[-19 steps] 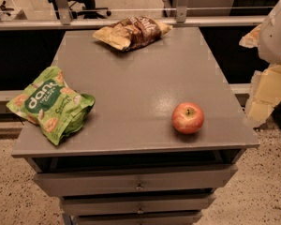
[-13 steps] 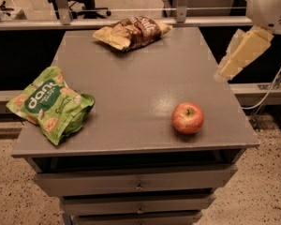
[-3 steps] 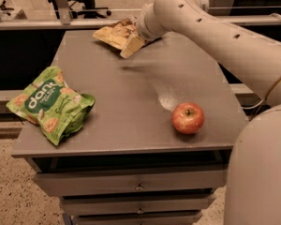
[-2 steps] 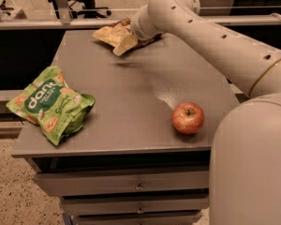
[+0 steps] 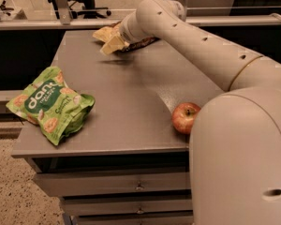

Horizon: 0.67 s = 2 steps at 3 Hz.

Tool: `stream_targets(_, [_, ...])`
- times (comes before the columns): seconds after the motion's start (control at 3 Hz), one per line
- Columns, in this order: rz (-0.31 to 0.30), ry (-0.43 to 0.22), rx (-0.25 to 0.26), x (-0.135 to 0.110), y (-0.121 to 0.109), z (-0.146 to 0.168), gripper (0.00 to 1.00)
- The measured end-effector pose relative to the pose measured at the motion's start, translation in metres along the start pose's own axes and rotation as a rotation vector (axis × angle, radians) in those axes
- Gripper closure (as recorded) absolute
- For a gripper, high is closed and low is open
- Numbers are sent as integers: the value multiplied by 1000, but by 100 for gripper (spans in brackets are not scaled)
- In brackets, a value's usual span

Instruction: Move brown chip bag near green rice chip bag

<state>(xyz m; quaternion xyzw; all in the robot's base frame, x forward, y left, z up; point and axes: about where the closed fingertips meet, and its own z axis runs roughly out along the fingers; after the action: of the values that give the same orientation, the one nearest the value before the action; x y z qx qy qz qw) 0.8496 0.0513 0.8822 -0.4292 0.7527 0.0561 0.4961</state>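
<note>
The brown chip bag [image 5: 104,33] lies at the table's far edge, mostly hidden behind my arm; its tan end and a dark brown strip show. My gripper [image 5: 113,44] is right at the bag's near left side, touching or just over it. The green rice chip bag [image 5: 51,102] lies at the table's front left corner, overhanging the left edge, far from the gripper and the brown bag.
A red apple [image 5: 185,117] sits near the front right of the grey table [image 5: 126,102], partly behind my arm's large near segment. Drawers [image 5: 131,184] are below the tabletop. A rail and chair legs stand behind the table.
My arm has swung in from the right and reached across the table to the brown bag; in the last second the gripper shifted slightly left at the bag. Bags and apple have not moved.
</note>
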Motion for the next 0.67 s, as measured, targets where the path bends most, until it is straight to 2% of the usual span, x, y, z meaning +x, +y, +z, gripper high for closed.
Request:
stream_targets(0.33, [20, -2, 15, 4, 0, 14, 0])
stream_targets(0.67, [38, 2, 50, 9, -6, 18, 20])
